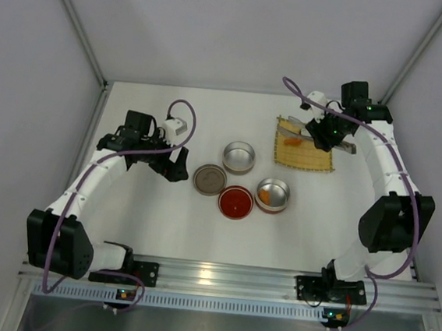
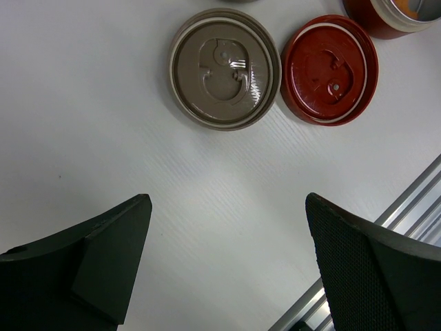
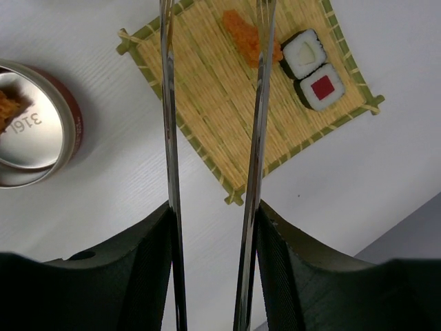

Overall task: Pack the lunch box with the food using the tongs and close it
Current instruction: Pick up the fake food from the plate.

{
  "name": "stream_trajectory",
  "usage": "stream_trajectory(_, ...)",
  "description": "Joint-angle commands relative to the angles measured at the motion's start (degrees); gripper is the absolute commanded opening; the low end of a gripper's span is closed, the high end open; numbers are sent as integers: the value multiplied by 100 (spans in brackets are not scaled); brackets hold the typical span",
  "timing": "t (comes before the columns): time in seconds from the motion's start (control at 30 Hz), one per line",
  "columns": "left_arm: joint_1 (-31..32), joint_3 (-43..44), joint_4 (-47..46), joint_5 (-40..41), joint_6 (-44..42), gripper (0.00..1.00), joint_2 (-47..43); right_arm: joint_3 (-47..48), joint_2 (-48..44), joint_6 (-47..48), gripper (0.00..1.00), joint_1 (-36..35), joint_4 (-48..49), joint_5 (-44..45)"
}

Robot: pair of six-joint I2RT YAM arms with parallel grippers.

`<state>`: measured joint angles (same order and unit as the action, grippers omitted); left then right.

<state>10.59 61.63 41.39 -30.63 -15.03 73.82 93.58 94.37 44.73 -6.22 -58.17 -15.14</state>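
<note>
Red lid [image 1: 235, 202] and brown lid [image 1: 209, 180] lie flat side by side mid-bench, the red one closest to the near edge. The left wrist view shows moulded detail on both faces; overhead they read as plain discs. Left tool [image 2: 226, 207] hovers over bare bench to the left of the lids, fingers spread wide, holding nothing.

Just beside the red lid, toward the right edge: steel tin [image 1: 272, 195], uncovered, with an orange fried piece [image 1: 264, 193] inside. Second steel tin [image 1: 239, 157] sits farther back, just beyond the two lids, also uncovered.

Toward the far right corner: yellow mat [image 3: 207, 89]. Right tool [image 3: 215, 207] is above it, pinching the tongs [image 3: 170, 138], one pad against each arm. The tong arms stand apart; their tips run off the top of the wrist view.

That wrist view shows what the arm mostly covers overhead:
- second fried piece [image 3: 249, 38] on the mat, one tong arm crossing it
- two sushi rolls [image 3: 322, 86] touching each other, just beside that piece at the mat's edge
</note>
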Motion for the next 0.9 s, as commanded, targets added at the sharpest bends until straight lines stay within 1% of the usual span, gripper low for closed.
stream_trajectory(0.0, -22, 69, -34, -153, -114, 98, 115, 450, 221, 720, 47, 252, 8, -297)
stream_trajectory(0.13, -22, 69, -43, -171, -123, 98, 203, 713, 538, 1168, 47, 358, -150, -323)
stream_trajectory(0.4, -22, -36, -148, -83, -132, 98, 238, 1127, 1127, 1626, 47, 455, -423, -315)
stream_trajectory(0.53, -22, -63, -131, -153, -132, 98, 343, 1303, 1417, 1784, 47, 455, -502, -25)
stream_trajectory(0.87, -22, -142, -149, -312, -150, 98, 536, 1382, 1822, 2127, 47, 490, -405, 511)
